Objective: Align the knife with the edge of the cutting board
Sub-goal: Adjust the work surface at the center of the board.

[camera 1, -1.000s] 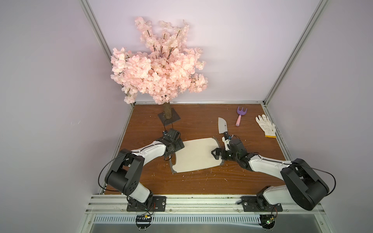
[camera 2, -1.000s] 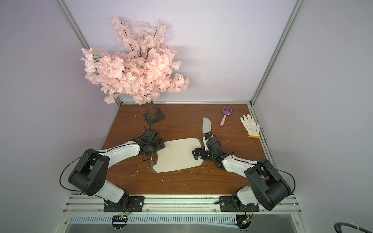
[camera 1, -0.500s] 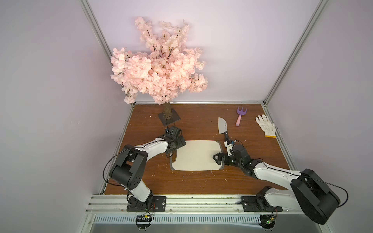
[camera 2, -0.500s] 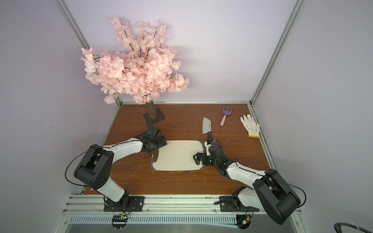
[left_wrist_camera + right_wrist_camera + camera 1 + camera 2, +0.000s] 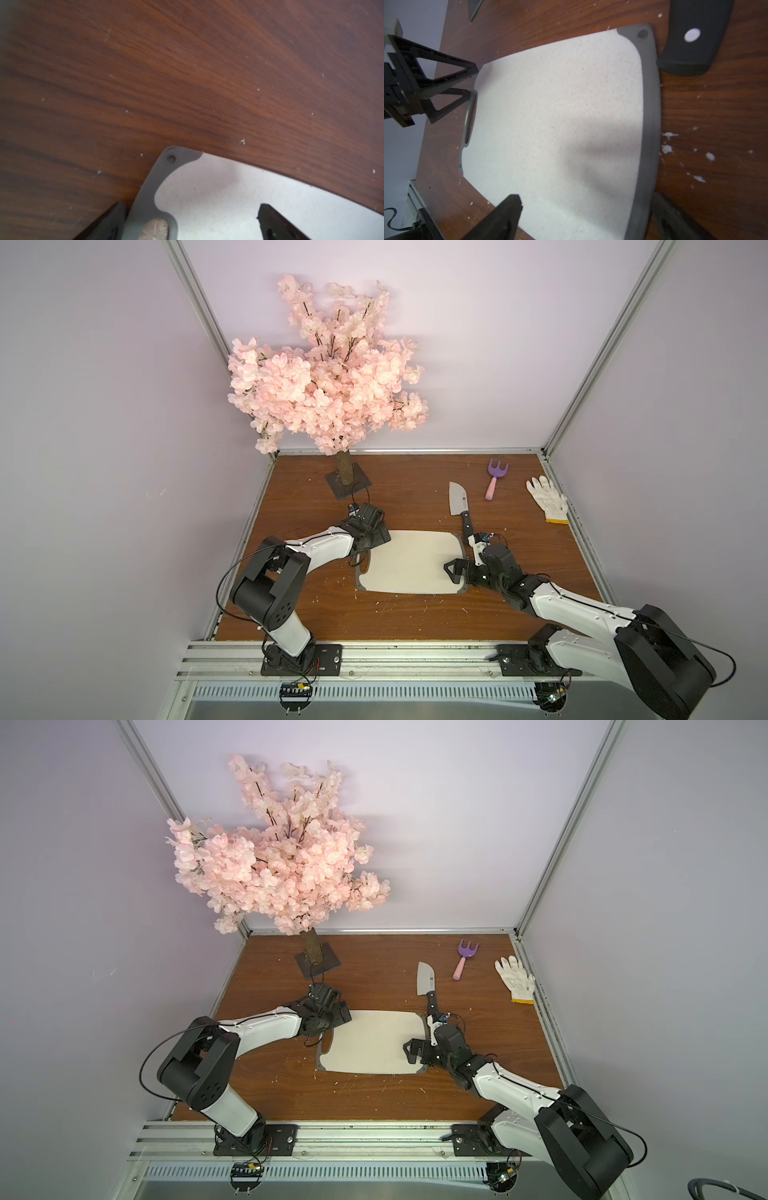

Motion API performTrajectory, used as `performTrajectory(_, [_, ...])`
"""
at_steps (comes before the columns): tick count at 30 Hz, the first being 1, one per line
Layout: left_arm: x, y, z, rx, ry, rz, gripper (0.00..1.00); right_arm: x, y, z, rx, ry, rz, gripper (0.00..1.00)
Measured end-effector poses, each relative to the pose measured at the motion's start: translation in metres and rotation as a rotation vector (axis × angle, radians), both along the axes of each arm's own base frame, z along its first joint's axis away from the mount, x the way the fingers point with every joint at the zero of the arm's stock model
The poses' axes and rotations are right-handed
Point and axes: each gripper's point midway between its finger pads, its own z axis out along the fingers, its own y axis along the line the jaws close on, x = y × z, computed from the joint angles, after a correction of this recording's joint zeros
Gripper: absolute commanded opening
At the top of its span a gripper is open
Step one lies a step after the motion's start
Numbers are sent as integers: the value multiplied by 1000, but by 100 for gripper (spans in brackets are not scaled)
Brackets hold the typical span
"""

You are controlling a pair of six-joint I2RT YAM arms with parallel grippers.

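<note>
The off-white cutting board point(image 5: 409, 562) point(image 5: 370, 1042) with its grey rim lies flat in mid-table, its handle hole at the left end. The knife point(image 5: 458, 499) point(image 5: 425, 980) lies beyond the board's far right corner, blade pointing away, and its black handle point(image 5: 695, 37) ends right beside the rim. My left gripper point(image 5: 380, 537) point(image 5: 191, 220) is open, low over the board's far left corner point(image 5: 172, 160). My right gripper point(image 5: 463, 574) point(image 5: 587, 212) is open, straddling the board's right rim point(image 5: 651, 124). Neither holds anything.
A pink blossom tree point(image 5: 328, 393) on a dark base plate point(image 5: 348, 485) stands at the back left. A purple-and-pink toy fork point(image 5: 494, 479) and a white glove point(image 5: 546, 499) lie at the back right. White crumbs dot the wooden table point(image 5: 540, 556).
The board has swung from a tilted lie to square with the table. Both open grippers moved with it, the right one toward the front. The knife has stayed put.
</note>
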Motion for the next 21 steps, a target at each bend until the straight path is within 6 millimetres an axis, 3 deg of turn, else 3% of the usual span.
performTrajectory(21, [-8, -22, 0, -4, -19, -13, 99, 10, -23, -2, -37, 1, -83, 99])
